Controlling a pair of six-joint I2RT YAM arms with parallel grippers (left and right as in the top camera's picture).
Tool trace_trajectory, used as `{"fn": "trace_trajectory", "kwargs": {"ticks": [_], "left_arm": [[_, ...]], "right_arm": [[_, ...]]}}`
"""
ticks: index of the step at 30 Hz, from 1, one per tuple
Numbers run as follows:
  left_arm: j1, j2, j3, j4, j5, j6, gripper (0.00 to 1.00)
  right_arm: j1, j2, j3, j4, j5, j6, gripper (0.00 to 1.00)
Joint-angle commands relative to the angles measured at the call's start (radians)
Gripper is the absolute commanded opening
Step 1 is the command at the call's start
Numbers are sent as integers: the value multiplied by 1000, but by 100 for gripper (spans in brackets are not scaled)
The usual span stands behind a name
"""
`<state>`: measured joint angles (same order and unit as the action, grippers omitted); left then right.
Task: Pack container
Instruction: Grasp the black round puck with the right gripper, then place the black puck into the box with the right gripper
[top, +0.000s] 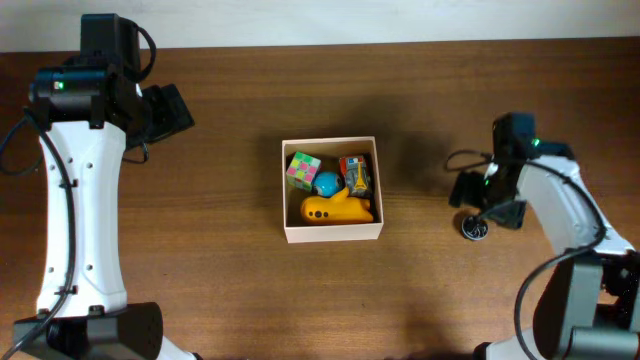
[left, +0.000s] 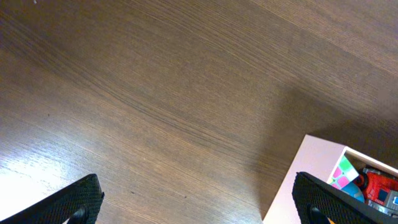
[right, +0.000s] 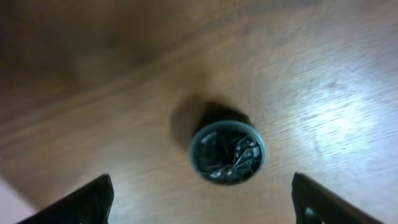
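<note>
While poised over a round piece (right: 227, 152) right of the container (top: 335, 233), holds right gripper (right: 202, 205) apart. Holds left gripper (left: 199, 205) apart too.

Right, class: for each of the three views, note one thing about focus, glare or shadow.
Overhead: sharp, evenly lit, soft shadow right of the box. Left wrist: the table grain crisp, pale glare lower left, shadow beside the box. Right wrist: blurred throughout, the round dark object soft-edged, glare to its right, dark upper left.
</note>
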<state>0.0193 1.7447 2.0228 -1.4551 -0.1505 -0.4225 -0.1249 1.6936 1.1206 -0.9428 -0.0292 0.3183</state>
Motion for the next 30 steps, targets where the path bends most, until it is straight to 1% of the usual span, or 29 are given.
{"fn": "trace_trajectory", "kwargs": {"ticks": [1,4,9,12,13,14,16,18,21,25,30], "left_arm": [[3,-10,11,-1,-7,8,99],[3,-10,11,-1,-7,8,99],[3,-10,11,-1,-7,8,99],[3,-10,11,-1,-7,9,99],[3,-10,11,-1,-7,8,99],[3,-10,11,-1,-7,8,99],[3,-10,11,-1,-7,9,99],[3,-10,11,-1,-7,8,99],[3,-10,11,-1,-7,8,99],[3,-10,11,-1,-7,8,99],[3,-10,11,-1,-7,8,99]], "right_arm": [[-25,8,-82,65,-13,-10,86],[-39,27,-131,108,-18,-3,85],[-40,43,-151,173,-21,-22,84],[-40,43,-151,199,-24,-21,70],[-40,43,-151,200,-24,-21,62],[-40,43,-151,199,-24,-22,58],[-40,43,-151,199,-24,-22,54],[-40,43,-151,198,-24,-22,51],[-39,43,-151,197,-33,-22,50],[-39,32,-129,175,-89,-22,49],[-4,-27,-45,73,-117,-34,48]]}}
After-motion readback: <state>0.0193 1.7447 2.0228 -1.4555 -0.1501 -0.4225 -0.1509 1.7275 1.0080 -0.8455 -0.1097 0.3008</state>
